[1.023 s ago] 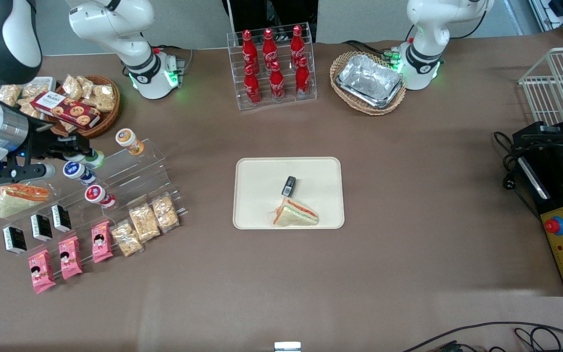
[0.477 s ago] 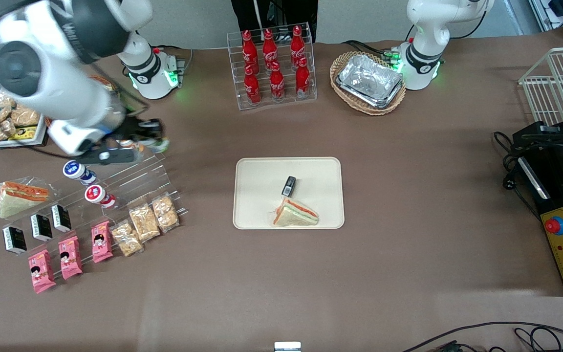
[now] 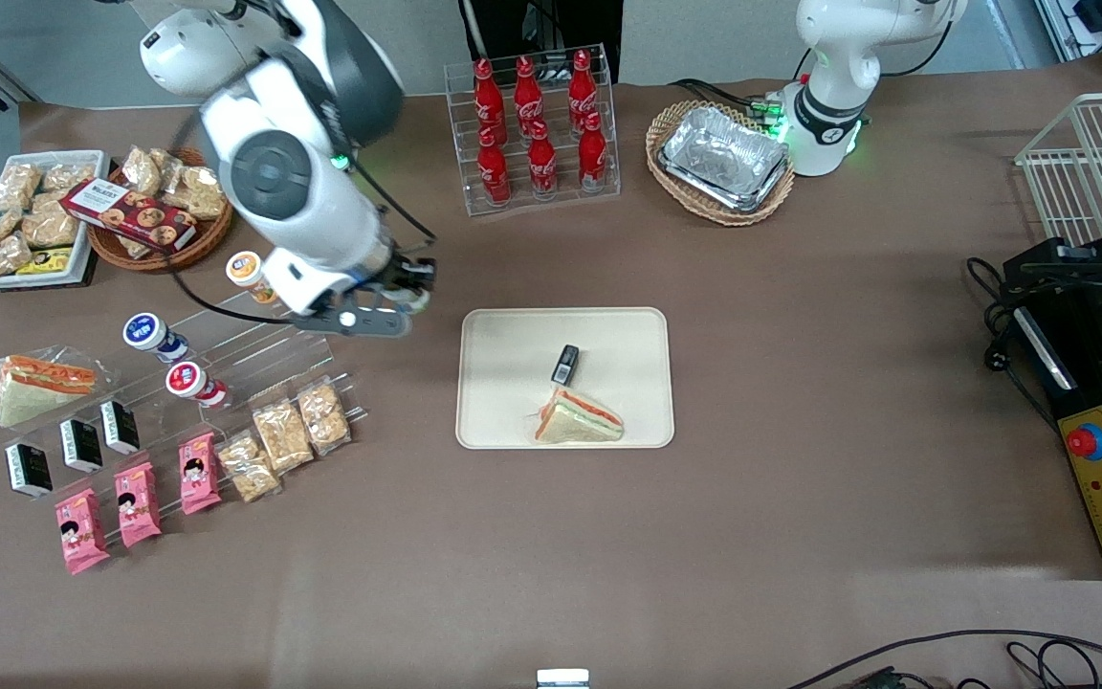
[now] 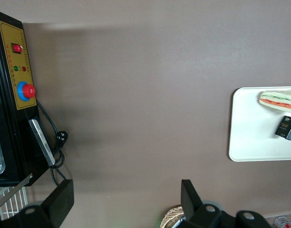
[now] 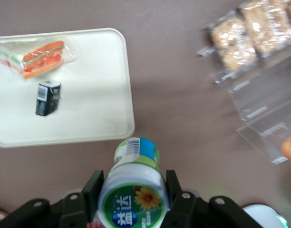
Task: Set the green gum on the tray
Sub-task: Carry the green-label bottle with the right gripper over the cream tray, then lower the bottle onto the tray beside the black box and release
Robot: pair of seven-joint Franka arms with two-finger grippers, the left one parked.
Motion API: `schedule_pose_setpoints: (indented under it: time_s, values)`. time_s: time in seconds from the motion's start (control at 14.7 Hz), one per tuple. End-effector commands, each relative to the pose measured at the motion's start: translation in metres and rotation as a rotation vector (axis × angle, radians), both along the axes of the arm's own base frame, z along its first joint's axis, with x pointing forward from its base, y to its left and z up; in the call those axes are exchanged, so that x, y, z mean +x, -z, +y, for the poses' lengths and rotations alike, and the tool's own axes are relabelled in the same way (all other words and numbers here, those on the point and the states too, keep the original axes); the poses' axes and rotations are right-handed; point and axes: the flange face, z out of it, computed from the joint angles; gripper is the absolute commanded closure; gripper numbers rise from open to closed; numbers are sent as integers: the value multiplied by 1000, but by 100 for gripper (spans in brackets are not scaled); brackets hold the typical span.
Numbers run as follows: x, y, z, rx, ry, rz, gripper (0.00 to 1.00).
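Tool: the tool (image 5: pixel 133 190) pinches the green gum (image 5: pixel 132 186) by its sides, up in the air above the bare worktop (image 3: pixel 800 383), just beside the tray (image 3: pixel 503 330) on the working arm's end.
Risk: the bottle is round and smooth, so it could slip out and roll away if the arm shakes.
Risk on tray: if dropped from high up, it may tip over or bump the sandwich (image 3: pixel 578 419).
In the way: the sandwich and a small black box (image 3: pixel 565 364) sit on the tray; the part nearest the tool is bare.
Nearby: a clear shelf (image 3: pixel 264 344) with snacks, and red bottles (image 3: pixel 532 124) near the worktop's edge farthest from the front camera.
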Motion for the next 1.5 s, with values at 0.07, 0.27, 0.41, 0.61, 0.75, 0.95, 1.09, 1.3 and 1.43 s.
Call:
schedule_pose_setpoints:
  time_s: [0.07, 0.27, 0.41, 0.61, 0.75, 0.95, 1.09, 1.3, 1.43]
  values:
    - [-22, 70, 32, 27, 66, -69, 65]
    - [-40, 123, 59, 24, 101, -118, 65]
    - [-46, 157, 70, 16, 93, -137, 65]
    - [-45, 188, 71, 14, 97, -163, 65]
    - [-44, 199, 71, 6, 96, -164, 65]
    - [-42, 211, 71, 5, 98, -177, 65]
    - [-40, 224, 72, 8, 101, -192, 65]
    - [-39, 229, 72, 5, 101, -193, 65]
    - [-39, 234, 72, 3, 102, -194, 64]
